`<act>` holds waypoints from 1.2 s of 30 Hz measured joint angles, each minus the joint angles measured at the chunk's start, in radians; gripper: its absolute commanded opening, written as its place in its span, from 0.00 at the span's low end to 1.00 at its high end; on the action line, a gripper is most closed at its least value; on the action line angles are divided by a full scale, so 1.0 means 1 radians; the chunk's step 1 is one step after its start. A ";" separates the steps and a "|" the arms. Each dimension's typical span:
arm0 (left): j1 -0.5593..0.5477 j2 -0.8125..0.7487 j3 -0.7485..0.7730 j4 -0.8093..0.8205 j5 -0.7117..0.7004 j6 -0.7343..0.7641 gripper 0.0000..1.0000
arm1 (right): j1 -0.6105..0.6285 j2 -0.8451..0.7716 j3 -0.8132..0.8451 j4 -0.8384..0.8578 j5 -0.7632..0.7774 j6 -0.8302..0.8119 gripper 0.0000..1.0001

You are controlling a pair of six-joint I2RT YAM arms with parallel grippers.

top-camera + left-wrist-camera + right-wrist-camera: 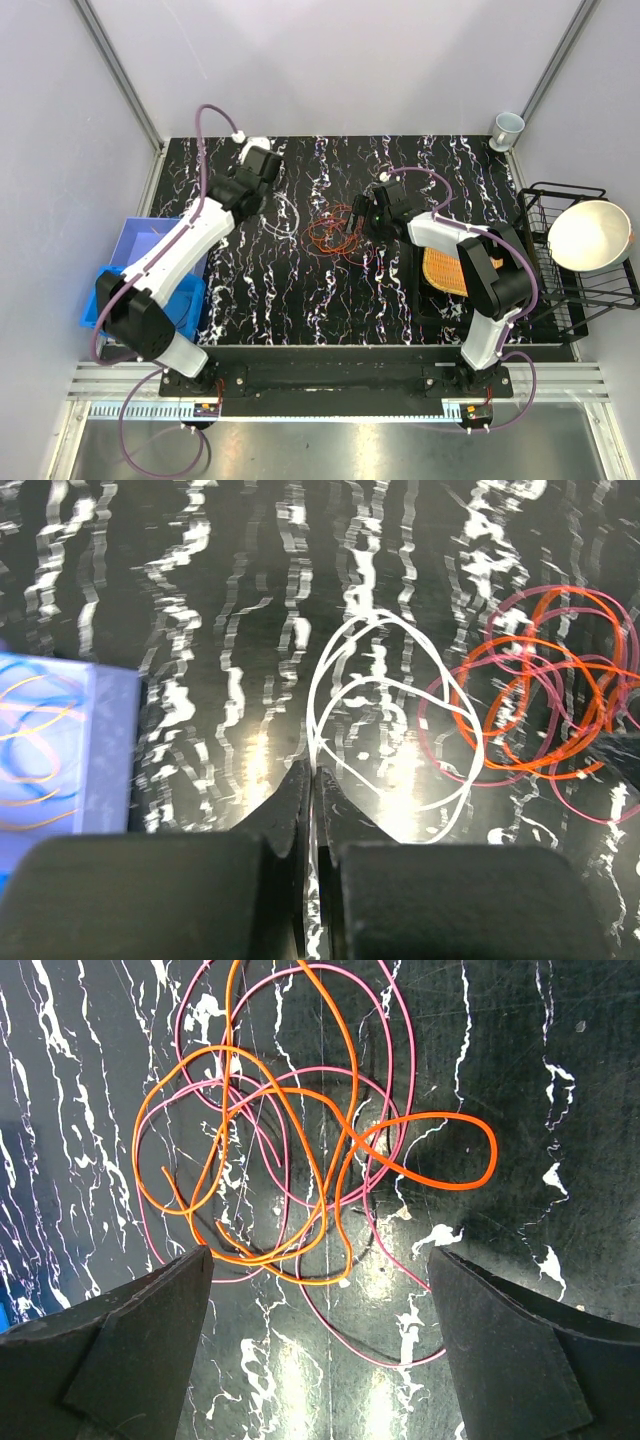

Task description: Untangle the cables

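The cables lie mid-table on black marbled board. A white cable [313,705] forms loose loops left of the rest [285,215], and one strand runs between the closed fingers of my left gripper [315,780] [265,200]. To its right, orange and pink cables [335,232] [540,700] are still wound through each other. My right gripper [320,1260] [352,225] hovers just over them with its jaws wide apart. An orange cable [440,1185] and a pink loop [376,1361] lie between and ahead of the fingers, and neither finger touches a cable.
A blue bin [150,260] [60,750] at the left table edge holds thin blue and orange cables. At the right stand a black wire rack [560,195] with a pale bowl [590,235] and an orange mat [445,268]. A cup [507,127] sits at the back right.
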 measured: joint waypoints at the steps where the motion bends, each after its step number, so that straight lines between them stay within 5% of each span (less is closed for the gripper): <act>1: 0.011 -0.017 -0.010 -0.003 -0.005 -0.002 0.00 | 0.000 0.000 0.000 0.000 0.000 0.000 0.94; 17: 0.176 -0.600 -0.340 -0.108 -0.177 -0.108 0.00 | 0.000 0.000 0.000 0.010 -0.024 0.009 0.93; 36: 0.225 -1.032 -0.383 -0.488 -0.544 -0.490 0.00 | 0.000 0.007 0.000 0.017 -0.051 0.024 0.93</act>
